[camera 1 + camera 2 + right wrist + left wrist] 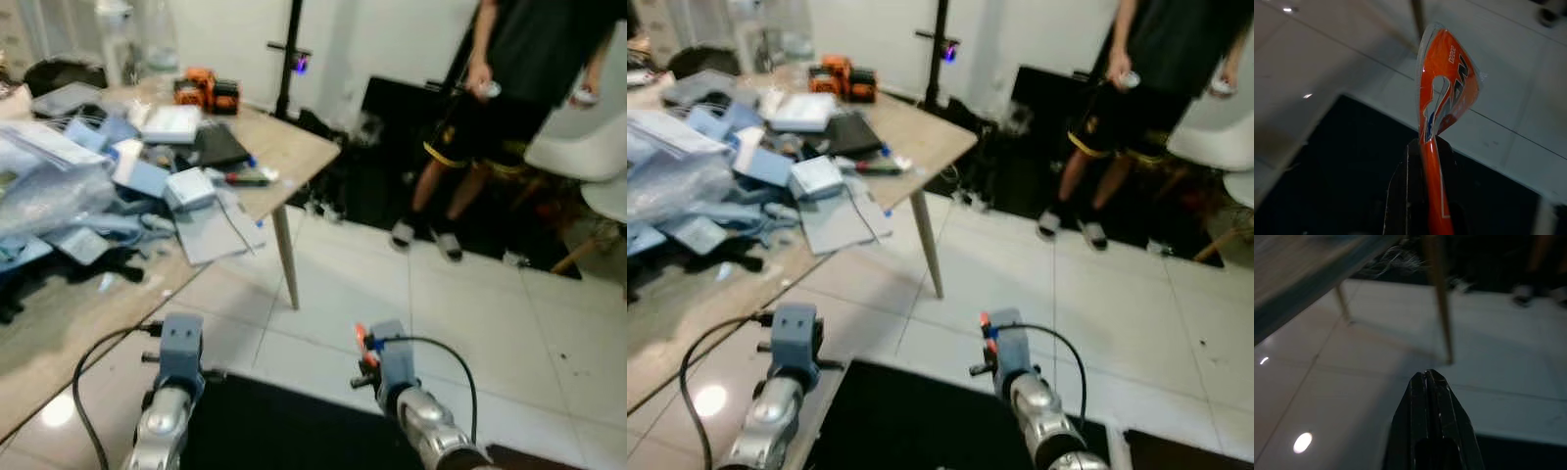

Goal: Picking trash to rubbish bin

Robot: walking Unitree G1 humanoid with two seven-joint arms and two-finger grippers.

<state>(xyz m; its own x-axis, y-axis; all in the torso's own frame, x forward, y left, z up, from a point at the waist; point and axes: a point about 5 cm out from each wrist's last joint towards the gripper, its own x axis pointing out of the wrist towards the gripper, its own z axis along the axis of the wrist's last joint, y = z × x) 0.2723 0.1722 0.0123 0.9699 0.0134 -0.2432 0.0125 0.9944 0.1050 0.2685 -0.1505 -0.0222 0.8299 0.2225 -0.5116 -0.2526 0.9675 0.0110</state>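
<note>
Trash, an orange wrapper [1447, 83], is pinched between the closed fingers of the right gripper [1432, 147], above something black, perhaps the rubbish bin [284, 426]. Left gripper [1428, 377] is closed, empty. Next: open over the bin.

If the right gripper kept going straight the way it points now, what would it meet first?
Probably the white tiled floor. The right gripper, shut on an orange wrapper, points down past the edge of a black surface at bare tiles; a table leg stands farther off, though depth is unclear.
</note>
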